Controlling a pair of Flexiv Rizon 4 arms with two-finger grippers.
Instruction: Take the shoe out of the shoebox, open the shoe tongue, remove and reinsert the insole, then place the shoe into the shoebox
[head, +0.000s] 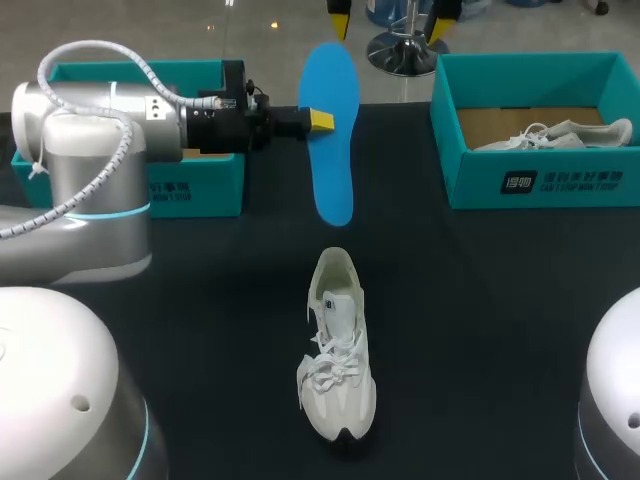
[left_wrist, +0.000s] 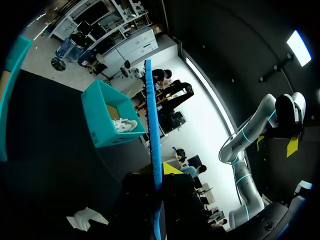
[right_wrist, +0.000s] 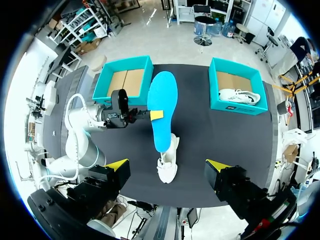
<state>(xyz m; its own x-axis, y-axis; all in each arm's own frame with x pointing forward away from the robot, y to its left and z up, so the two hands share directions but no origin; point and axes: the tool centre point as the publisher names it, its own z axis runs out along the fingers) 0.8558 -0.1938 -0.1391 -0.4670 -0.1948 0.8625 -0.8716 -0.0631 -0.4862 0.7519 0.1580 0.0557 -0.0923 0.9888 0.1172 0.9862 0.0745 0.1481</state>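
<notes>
1. Head view: L gripper (head: 318, 121) comes in from the left at the far side. Its fingers are closed on the blue insole (head: 330, 130), pinching it around mid-length. One yellow tip shows on the insole's face; the other is hidden behind it.
2. The insole faces this cam broadside, long axis running far to near. Its near tip is apart from the shoe's heel.
3. L wrist view only: the insole shows edge-on as a thin blue line running ahead from betw. the fingers.
4. White shoe (head: 338, 350) lies on the table (head: 500, 320) at mid-width, toe toward the near edge and heel toward the far side. Laces are loose.
5. R wrist view only: looks down from high up, all four table edges in sight. R gripper (right_wrist: 167, 167) has its tips spread wide and holds nothing.
6. From there the insole overlaps the shoe's heel, whereas the head view shows a gap.
7. L shoebox (head: 200, 190) is at the far left, partly hidden behind the L arm. The R wrist view shows its bare cardboard floor.
8. R shoebox (head: 545, 180) is at the far right w/ a second white shoe (head: 560, 135) inside.
9. Room: the shoe is well apart from both boxes, w/ dark cloth on either side. It lies nearer the near edge than the far one.
</notes>
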